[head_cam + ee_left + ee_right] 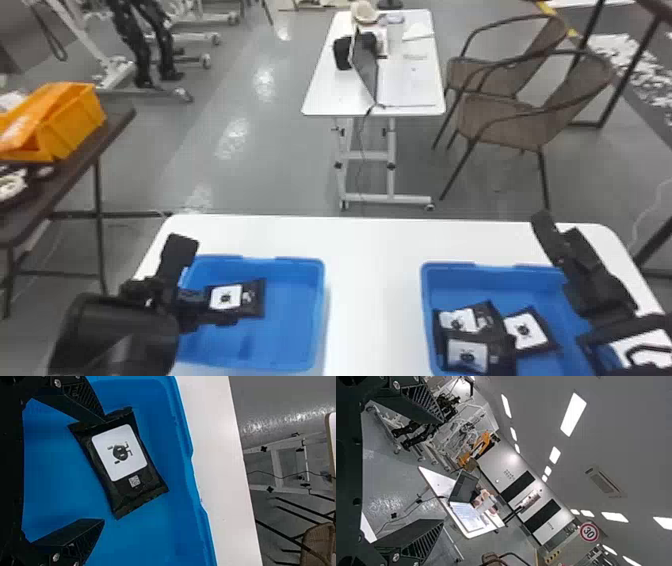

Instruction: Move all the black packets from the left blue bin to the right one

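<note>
We have one black packet [119, 455] left in the left bin [318, 310]; at least three packets [525, 331] lie toward the right bin [520, 275]'s left edge (some overlapping). Left gripper [104, 470], right gripper [443, 471]: fingers apart.

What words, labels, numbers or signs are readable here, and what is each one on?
"30": the round white sign with a red ring.
White label on the black plastic packet in the left blue plastic bin: a dark symbol, with a square code on the black plastic beside the label; no readable words.
White labels on the packets in the right blue plastic bin: too small to read.
Orange plastic bin: blurred pale marks, unreadable.
</note>
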`<move>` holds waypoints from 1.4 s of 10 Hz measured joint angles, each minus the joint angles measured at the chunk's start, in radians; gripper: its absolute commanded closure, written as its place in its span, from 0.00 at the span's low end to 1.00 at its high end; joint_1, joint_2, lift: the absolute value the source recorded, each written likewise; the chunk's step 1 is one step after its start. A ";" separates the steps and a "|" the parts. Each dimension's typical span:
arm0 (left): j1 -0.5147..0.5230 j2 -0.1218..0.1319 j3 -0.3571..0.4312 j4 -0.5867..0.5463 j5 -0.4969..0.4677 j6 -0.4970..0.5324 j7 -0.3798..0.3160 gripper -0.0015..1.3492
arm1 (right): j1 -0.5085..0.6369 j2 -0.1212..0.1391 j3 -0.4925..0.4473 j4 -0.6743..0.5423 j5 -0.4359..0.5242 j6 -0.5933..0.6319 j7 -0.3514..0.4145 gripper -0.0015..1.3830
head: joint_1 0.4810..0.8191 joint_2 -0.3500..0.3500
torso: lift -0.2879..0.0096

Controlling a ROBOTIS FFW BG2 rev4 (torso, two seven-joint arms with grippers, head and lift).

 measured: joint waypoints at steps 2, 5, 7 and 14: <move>-0.043 0.034 -0.018 0.067 -0.039 -0.018 -0.011 0.09 | 0.003 0.000 0.000 0.003 -0.012 0.000 0.002 0.09 | 0.63 0.70 | 0.97; -0.111 0.123 -0.127 0.178 -0.076 -0.044 -0.056 0.09 | -0.006 0.002 0.006 0.008 -0.017 0.008 0.006 0.09 | 0.63 0.72 | 0.97; -0.129 0.121 -0.116 0.240 -0.119 -0.094 -0.063 0.09 | -0.005 0.004 0.006 0.008 -0.022 0.011 0.009 0.09 | 0.63 0.73 | 0.97; -0.248 0.127 -0.127 0.500 -0.208 -0.221 -0.030 0.09 | -0.010 0.021 0.006 0.028 -0.037 0.014 0.032 0.09 | 0.63 0.74 | 0.97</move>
